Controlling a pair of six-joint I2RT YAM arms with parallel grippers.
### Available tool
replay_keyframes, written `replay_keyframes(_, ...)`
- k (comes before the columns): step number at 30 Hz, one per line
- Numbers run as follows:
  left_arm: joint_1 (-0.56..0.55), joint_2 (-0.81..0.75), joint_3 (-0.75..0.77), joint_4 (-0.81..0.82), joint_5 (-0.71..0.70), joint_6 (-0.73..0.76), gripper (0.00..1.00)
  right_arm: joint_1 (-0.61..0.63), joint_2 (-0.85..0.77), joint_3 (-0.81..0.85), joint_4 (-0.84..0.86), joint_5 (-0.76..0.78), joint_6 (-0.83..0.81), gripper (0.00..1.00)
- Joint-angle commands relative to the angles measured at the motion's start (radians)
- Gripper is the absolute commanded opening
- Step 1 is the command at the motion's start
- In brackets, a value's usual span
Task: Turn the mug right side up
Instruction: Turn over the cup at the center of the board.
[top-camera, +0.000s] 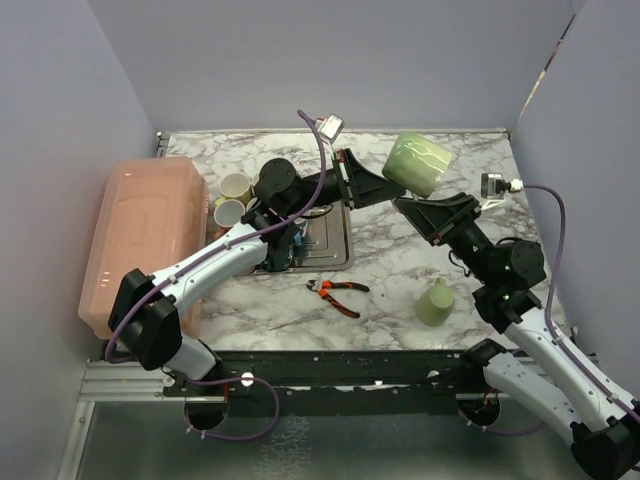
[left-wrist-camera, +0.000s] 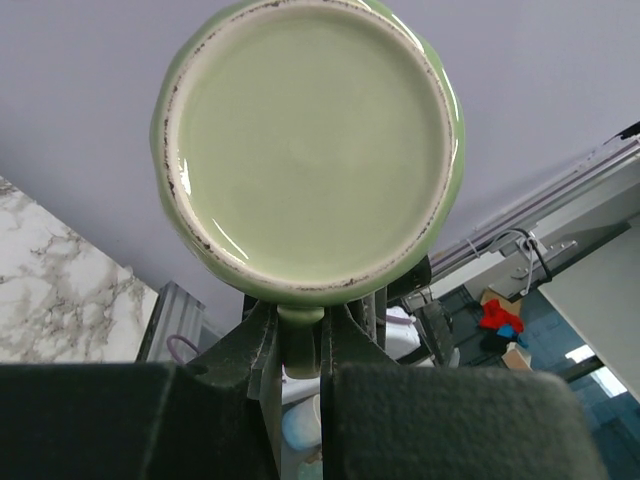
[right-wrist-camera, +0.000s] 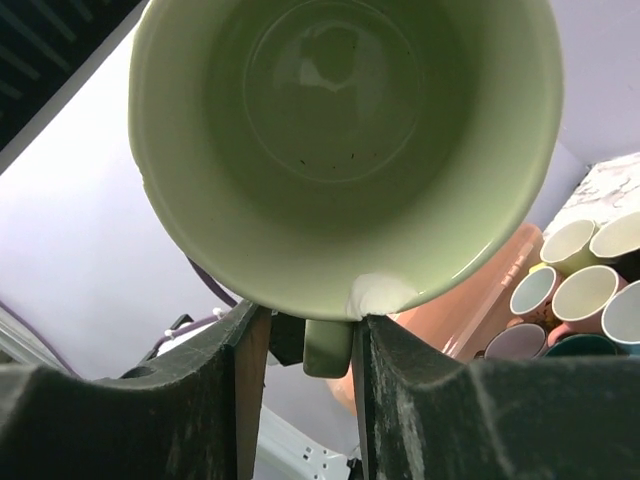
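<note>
Mug aloft, L gripper pinching handle, R gripper straddling.

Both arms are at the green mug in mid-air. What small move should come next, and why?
The pale green ceramic mug hangs on its side, base toward the left gripper, which pinches its handle. The right gripper flanks the handle too, but a dark gap on one side leaves its grip unclear. So probably: close the right gripper firmly first.
</note>
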Motion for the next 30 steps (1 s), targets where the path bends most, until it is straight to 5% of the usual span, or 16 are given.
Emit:
replay_keyframes(1,-0.007,-0.054,-0.003,0.095,0.023,-0.012,0.00,-0.004,0.031,0.068,0.031,-0.048,0.001,0.39)
replay_keyframes(8,-0.008,-0.063,-0.014,0.099,0.029,-0.012,0.00,-0.003,0.047,0.087,0.014,-0.062,-0.029,0.22)
replay_keyframes(12,-0.007,-0.067,-0.019,0.100,0.033,-0.005,0.00,-0.004,0.052,0.109,-0.015,-0.047,-0.069,0.02)
replay_keyframes(15,-0.008,-0.080,-0.031,0.100,0.027,0.012,0.00,-0.003,0.064,0.151,-0.067,-0.069,-0.183,0.01)
replay_keyframes(24,0.000,-0.126,-0.072,0.060,-0.016,0.086,0.44,-0.004,0.072,0.275,-0.239,-0.068,-0.480,0.01)
replay_keyframes(30,0.014,-0.232,-0.083,-0.346,-0.306,0.403,0.68,-0.004,0.042,0.266,-0.256,0.012,-0.512,0.01)
